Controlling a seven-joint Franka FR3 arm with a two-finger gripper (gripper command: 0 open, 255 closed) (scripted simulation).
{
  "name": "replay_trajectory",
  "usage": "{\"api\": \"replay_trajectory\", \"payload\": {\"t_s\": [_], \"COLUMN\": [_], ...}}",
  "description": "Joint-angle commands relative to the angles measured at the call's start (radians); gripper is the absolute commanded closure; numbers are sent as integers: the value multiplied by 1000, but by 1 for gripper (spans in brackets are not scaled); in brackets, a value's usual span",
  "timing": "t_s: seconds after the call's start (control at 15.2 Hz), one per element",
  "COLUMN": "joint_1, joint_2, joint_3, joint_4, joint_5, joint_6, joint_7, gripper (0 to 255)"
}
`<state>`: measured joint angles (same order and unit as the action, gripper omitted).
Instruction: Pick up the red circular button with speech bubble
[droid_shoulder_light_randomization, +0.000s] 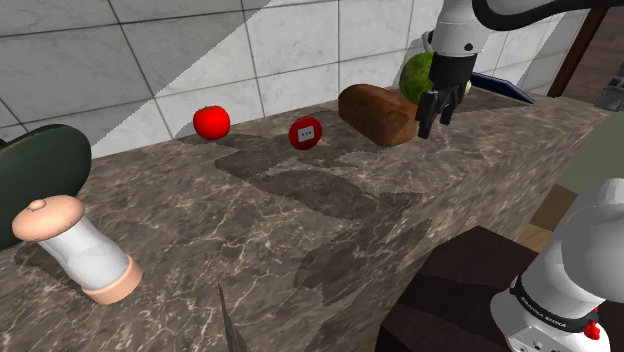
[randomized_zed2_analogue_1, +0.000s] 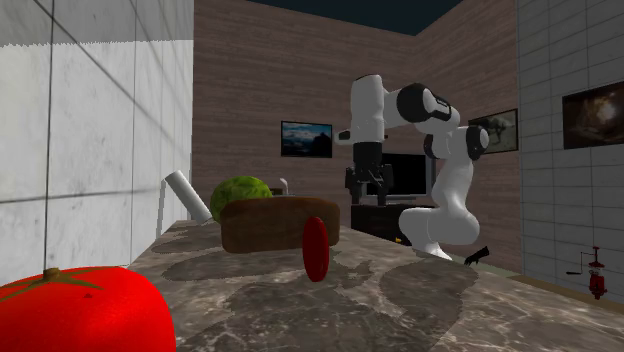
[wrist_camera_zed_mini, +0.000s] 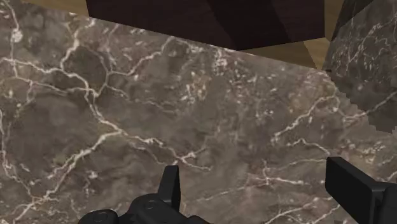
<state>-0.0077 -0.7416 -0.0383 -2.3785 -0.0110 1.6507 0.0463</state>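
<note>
The red round button (droid_shoulder_light_randomization: 306, 133) with a white speech bubble stands on edge on the brown marble counter (droid_shoulder_light_randomization: 300, 230), near the tiled wall. In the second exterior view the button (randomized_zed2_analogue_1: 317, 248) shows edge-on in front of the loaf. My black gripper (droid_shoulder_light_randomization: 438, 108) hangs open above the counter, to the shoulder view's right of the loaf and well apart from the button. The gripper (randomized_zed2_analogue_1: 367, 184) also shows beyond the loaf in the second exterior view. In the wrist view the gripper (wrist_camera_zed_mini: 261, 184) has its fingers (wrist_camera_zed_mini: 170, 184) wide apart over bare marble, with nothing between them.
A brown bread loaf (droid_shoulder_light_randomization: 377, 113) lies between button and gripper, with a green round vegetable (droid_shoulder_light_randomization: 420, 75) behind it. A red tomato (droid_shoulder_light_randomization: 211, 122) sits to the button's left. A pepper-mill-like object (droid_shoulder_light_randomization: 75, 245) lies at the near left beside a dark green object (droid_shoulder_light_randomization: 40, 170). A dark cabinet (droid_shoulder_light_randomization: 450, 290) stands below the counter edge.
</note>
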Motion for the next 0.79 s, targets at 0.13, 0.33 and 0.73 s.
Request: {"api": "replay_trajectory", "payload": {"t_s": [0.13,0.33,0.73], "joint_1": [26,65,136], "joint_2": [87,214,458], "joint_3": [-25,-54,-87], "joint_4": [67,176,419], "joint_5": [-15,-28,-27], "joint_6": [17,31,23], "joint_7": [-91,-226,-487], "gripper": [0,0,0]}}
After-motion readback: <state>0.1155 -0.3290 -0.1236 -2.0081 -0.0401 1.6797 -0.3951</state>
